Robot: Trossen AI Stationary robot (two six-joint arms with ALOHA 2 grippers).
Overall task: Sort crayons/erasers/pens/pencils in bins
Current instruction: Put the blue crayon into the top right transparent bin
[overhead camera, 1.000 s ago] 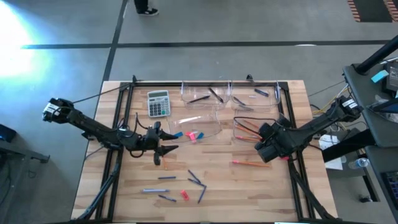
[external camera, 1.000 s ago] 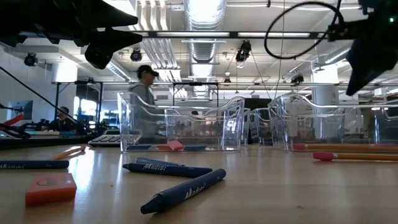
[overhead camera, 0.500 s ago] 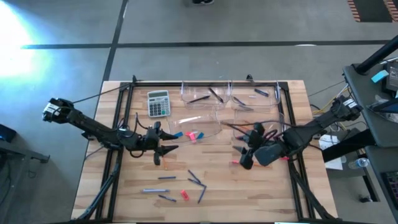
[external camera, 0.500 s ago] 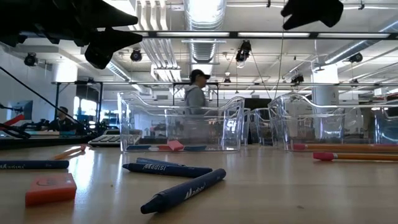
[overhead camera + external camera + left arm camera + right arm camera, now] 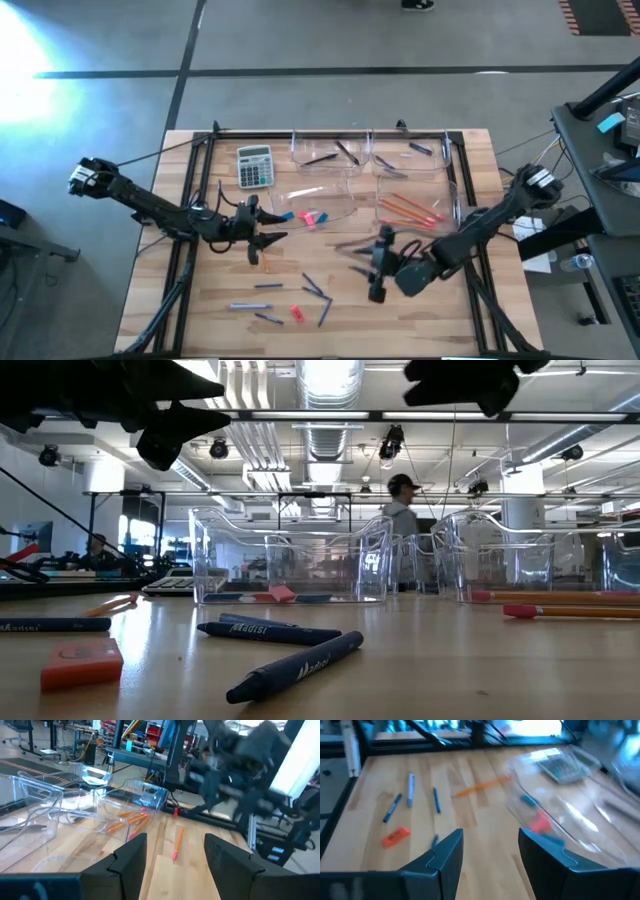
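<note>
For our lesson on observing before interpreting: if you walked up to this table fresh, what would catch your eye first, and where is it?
First, the right gripper, fingers open and empty, blurred over the middle of the table, with the left gripper hanging open opposite it. Next, the bright orange pencils lying together in the clear bin on the right side. Then the loose blue crayons and an orange eraser scattered on the near boards.

A grey concrete floor (image 5: 300, 40) surrounds the table; ceiling ducts (image 5: 330, 435) and strip lights hang overhead.
</note>
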